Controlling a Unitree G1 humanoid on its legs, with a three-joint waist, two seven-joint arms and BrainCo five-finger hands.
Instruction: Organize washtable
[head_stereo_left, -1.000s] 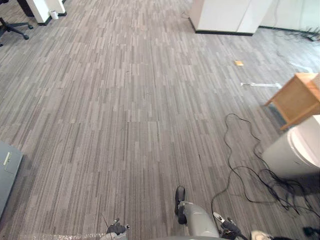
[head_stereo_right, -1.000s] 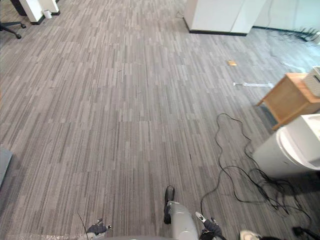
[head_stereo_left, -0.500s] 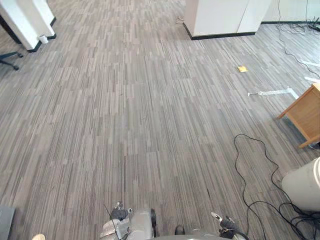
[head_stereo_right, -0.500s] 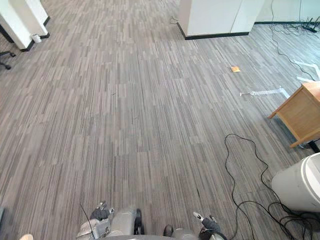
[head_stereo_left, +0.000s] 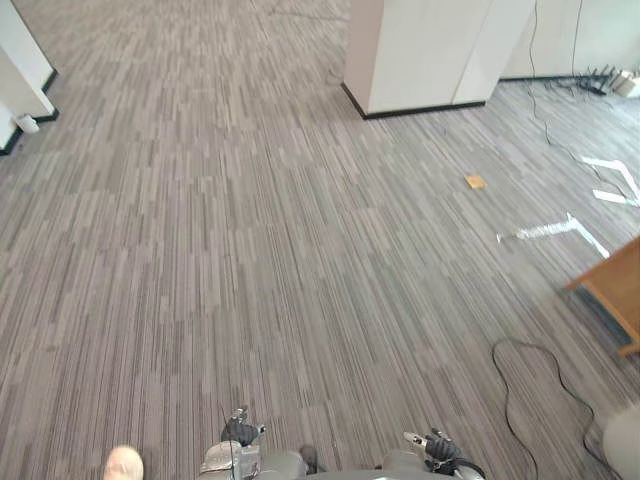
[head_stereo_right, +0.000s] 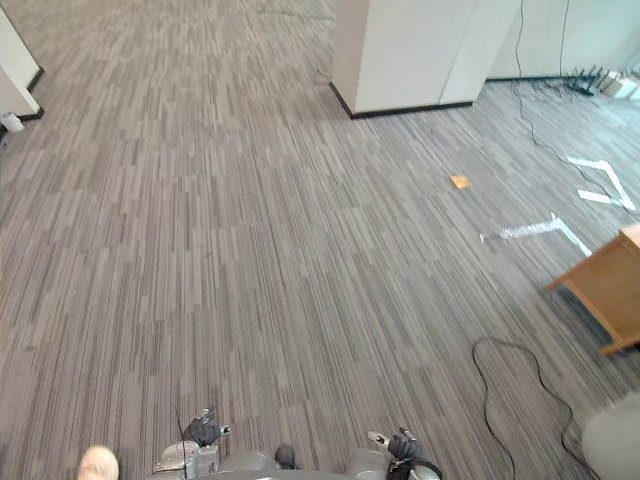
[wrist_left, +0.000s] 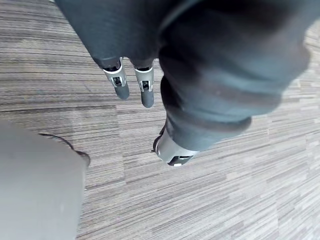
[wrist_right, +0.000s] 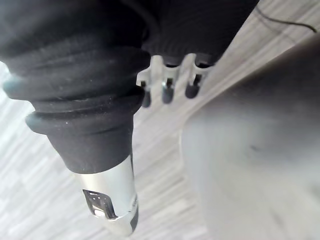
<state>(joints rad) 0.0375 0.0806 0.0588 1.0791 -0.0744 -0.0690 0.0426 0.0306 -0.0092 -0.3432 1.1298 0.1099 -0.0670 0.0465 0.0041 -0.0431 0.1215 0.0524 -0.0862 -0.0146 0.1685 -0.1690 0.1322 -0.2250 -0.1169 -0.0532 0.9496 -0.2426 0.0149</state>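
The left hand (wrist_left: 171, 152) and right hand (wrist_right: 167, 86) hang with fingers relaxed, empty, over grey striped carpet (head_stereo_left: 250, 250). At the right, a pale rounded container (head_stereo_left: 626, 446), inside unseen, lies near a light wooden table (head_stereo_left: 612, 290); a white square pillar (head_stereo_left: 420, 50) stands ahead

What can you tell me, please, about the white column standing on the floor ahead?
The white column stands upright on the grey striped floor, ahead and to the right. Its faces look smooth, a vertical edge marks off its right-hand part, and a dark skirting strip runs along its base. Its top is out of view. A small tan piece lies on the floor apart from it.
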